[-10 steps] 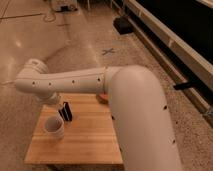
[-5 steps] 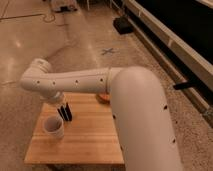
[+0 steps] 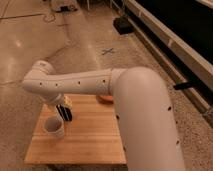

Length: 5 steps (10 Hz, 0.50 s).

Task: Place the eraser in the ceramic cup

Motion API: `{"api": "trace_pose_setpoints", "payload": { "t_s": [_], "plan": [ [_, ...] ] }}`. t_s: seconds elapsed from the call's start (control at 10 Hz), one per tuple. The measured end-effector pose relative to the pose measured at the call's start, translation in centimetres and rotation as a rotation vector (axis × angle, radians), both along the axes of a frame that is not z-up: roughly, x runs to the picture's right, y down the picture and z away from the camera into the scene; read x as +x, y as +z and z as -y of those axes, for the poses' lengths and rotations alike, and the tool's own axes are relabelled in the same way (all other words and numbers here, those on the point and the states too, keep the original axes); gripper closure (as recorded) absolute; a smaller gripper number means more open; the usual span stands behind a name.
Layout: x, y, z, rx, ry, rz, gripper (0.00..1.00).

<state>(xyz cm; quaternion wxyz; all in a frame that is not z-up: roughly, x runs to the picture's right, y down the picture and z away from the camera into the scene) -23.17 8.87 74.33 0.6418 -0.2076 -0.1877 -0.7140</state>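
A: Why is the arm (image 3: 125,95) reaching across the wooden table (image 3: 90,140)?

B: It is bringing the gripper (image 3: 64,113) just beside the ceramic cup (image 3: 53,127), above its rim.

A: Holding the eraser?

B: I cannot tell; the dark fingers are hiding whether they are gripping anything.

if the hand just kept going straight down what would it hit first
Probably the wooden table, just right of the ceramic cup. The hand points down beside the cup rather than over it, though depth is unclear.
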Motion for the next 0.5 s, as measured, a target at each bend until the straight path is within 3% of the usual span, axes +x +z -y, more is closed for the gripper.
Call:
{"api": "trace_pose_setpoints", "payload": {
  "t_s": [0.1,0.5],
  "plan": [
    [-0.1,0.3,0.1,-0.002,-0.005,0.002,0.20],
    [-0.7,1.8,0.4,-0.020,0.002,0.022,0.20]
  ]
}}
